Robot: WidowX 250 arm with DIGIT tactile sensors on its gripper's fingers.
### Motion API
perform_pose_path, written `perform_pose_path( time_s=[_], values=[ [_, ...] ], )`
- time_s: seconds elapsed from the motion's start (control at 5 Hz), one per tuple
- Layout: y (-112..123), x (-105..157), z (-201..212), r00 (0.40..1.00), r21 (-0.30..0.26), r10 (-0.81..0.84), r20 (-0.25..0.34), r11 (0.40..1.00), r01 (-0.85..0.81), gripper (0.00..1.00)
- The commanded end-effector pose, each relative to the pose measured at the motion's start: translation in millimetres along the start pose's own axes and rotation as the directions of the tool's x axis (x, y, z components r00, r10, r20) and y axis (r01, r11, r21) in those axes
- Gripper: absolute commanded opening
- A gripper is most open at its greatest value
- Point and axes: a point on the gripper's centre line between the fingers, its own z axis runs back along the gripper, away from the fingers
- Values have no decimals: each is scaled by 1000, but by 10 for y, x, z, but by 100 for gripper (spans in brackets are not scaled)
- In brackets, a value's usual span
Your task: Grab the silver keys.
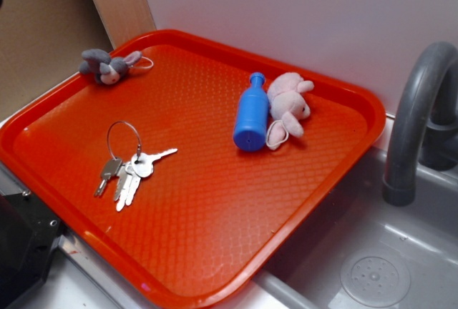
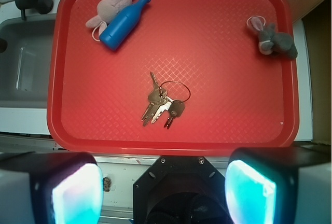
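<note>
The silver keys (image 1: 132,169) lie flat on the red tray (image 1: 215,230), a small bunch on a thin wire ring, toward the tray's left front. In the wrist view the silver keys (image 2: 163,105) sit near the middle of the tray (image 2: 78,130). My gripper (image 2: 163,193) hangs well above the tray's near edge, apart from the keys. Its jaws stand wide open, and nothing lies between the two pale blue pads (image 2: 78,193). In the exterior view only a black part of the robot (image 1: 21,244) shows at the lower left.
A blue bottle (image 1: 251,116) lies beside a pink plush toy (image 1: 290,105) at the tray's back right. A grey plush toy (image 1: 107,66) sits at its back left corner. A grey sink (image 1: 372,252) with a faucet (image 1: 415,123) adjoins the tray on the right.
</note>
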Motion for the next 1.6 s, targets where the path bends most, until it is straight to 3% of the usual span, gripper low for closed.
perform_pose_path(
  time_s=[0.0, 0.2, 0.4, 0.6, 0.8, 1.0, 1.2, 1.4],
  values=[
    [0, 0, 0, 1000, 0, 0, 0, 1000, 0, 100],
    [100, 306, -285, 998, 22, -65, 13, 998, 65, 100],
    [201, 410, -350, 990, 34, -134, 50, 991, 133, 100],
    [326, 498, -365, 962, 22, -270, 50, 963, 269, 100],
    [358, 610, -577, 913, 46, -405, 58, 914, 402, 100],
    [376, 649, -917, 859, 77, -511, -18, 856, 511, 100],
    [395, 598, -1233, 810, 59, -583, -65, 808, 586, 100],
    [424, 575, -1504, 752, -4, -652, -94, 756, 655, 100]
  ],
)
